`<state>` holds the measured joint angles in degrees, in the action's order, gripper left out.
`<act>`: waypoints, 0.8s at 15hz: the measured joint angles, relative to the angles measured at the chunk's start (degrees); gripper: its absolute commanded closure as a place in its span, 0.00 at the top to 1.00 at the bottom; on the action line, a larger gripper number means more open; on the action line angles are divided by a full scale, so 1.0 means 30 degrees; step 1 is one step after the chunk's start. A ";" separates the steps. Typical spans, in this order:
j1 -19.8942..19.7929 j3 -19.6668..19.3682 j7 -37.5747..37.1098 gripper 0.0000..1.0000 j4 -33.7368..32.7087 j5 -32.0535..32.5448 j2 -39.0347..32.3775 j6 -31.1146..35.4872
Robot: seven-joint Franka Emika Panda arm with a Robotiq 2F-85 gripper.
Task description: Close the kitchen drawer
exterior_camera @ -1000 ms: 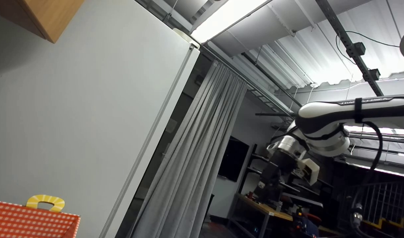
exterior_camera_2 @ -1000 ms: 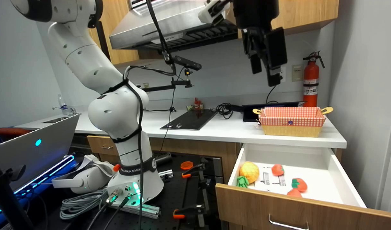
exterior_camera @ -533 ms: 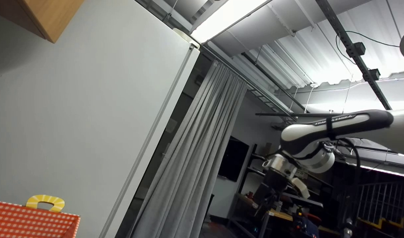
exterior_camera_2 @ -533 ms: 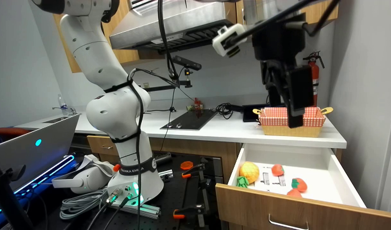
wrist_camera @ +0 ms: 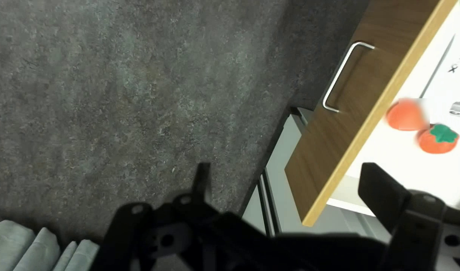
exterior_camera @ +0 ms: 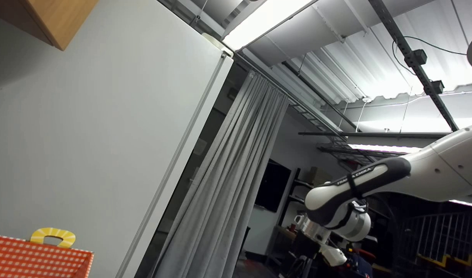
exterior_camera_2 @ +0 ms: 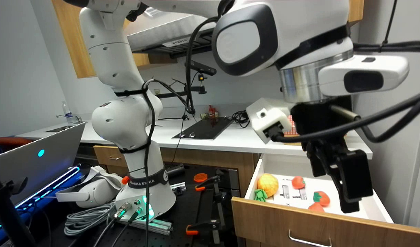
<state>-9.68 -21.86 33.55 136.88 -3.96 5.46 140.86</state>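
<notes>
The wooden-fronted drawer (exterior_camera_2: pixel 264 219) stands pulled out under the counter in an exterior view. It has a silver bar handle (exterior_camera_2: pixel 309 243) and a white inside holding a toy pineapple (exterior_camera_2: pixel 267 185) and several red toy pieces (exterior_camera_2: pixel 322 198). My black gripper (exterior_camera_2: pixel 335 190) hangs above the drawer's right part, fingers pointing down. In the wrist view my gripper (wrist_camera: pixel 286 165) is open and empty. The drawer front (wrist_camera: pixel 327 150) shows between and beyond the fingers, with its handle (wrist_camera: pixel 342 75) higher up. I cannot tell whether a finger touches the drawer.
A red-checked basket (exterior_camera: pixel 39 256) stands on the white counter (exterior_camera_2: pixel 230 147), mostly hidden behind my wrist in an exterior view. A grey wall (exterior_camera_2: pixel 395 164) rises right of the drawer. Clamps (exterior_camera_2: pixel 204 226) lie by the robot base. Dark floor (wrist_camera: pixel 139 94) spreads before the drawer.
My arm has swung outward and down, to the right in an exterior view. The gripper has moved from in front of the back wall to over the drawer. The drawer has not moved.
</notes>
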 measured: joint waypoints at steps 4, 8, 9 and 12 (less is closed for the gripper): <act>-0.0151 0.0160 0.0000 1.00 -0.0036 0.0000 -0.1201 0.0920; -0.0167 0.0163 0.0000 1.00 -0.0106 0.0000 -0.1205 0.0921; -0.0209 0.0215 -0.0013 1.00 -0.0099 0.0000 -0.1205 0.0920; -0.0475 0.0461 -0.0013 1.00 0.0040 -0.0344 -0.1288 0.0921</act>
<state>-11.10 -20.48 33.51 137.00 -4.99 1.59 143.62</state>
